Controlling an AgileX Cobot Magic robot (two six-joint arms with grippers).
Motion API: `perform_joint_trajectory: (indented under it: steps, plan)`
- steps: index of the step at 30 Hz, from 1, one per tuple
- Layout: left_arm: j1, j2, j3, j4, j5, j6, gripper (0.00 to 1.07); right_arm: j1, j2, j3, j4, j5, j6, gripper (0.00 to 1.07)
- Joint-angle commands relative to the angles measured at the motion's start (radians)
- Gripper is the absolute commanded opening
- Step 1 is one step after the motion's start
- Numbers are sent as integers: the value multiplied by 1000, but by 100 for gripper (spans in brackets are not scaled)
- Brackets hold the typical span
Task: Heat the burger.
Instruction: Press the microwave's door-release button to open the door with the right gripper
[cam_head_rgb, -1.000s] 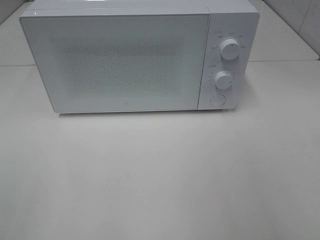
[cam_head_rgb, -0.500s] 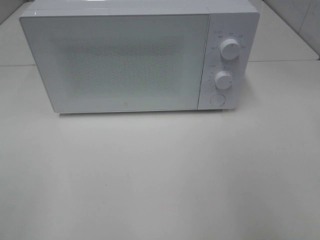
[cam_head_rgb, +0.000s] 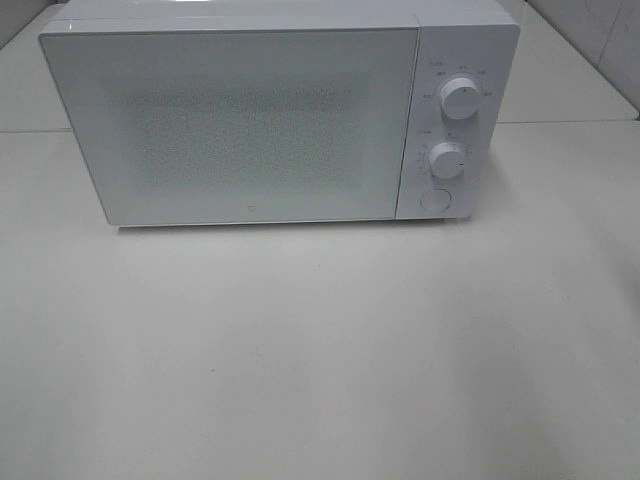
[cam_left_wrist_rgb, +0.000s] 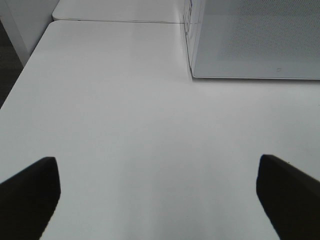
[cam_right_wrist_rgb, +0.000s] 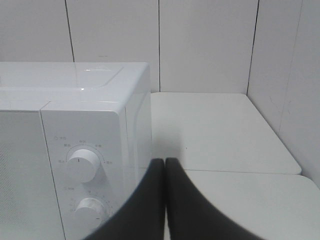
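Two states: left end effector (cam_left_wrist_rgb: 156, 165) apart, right end effector (cam_right_wrist_rgb: 165, 162) together, empty; burger unseen, presumably soft, so pinch its sides gently.

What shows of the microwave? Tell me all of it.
The microwave is a white, glossy box standing upright on the pale table, its front facing the high camera. Its door is shut, and a dotted screen fills the window and hides the inside. At the right, a control panel carries an upper knob, a lower knob and a round button beneath them. Only the table touches it.
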Motion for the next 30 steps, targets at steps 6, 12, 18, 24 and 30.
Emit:
perform_joint_trajectory:
  steps: [6,12,18,24,30]
  plan:
    - [2,-4,3,1,-15,-5,100,-7,193,75,38,-258,-7,0]
    - [2,-4,3,1,-15,-5,100,-7,369,85,55,-406,-8,0]
    - [2,-4,3,1,-15,-5,100,-7,629,85,43,-640,145,0]
    - [2,-4,3,1,-15,-5,100,8,745,84,44,-707,341,0]
    - [2,-4,3,1,-15,-5,100,99,832,84,82,-755,679,0]
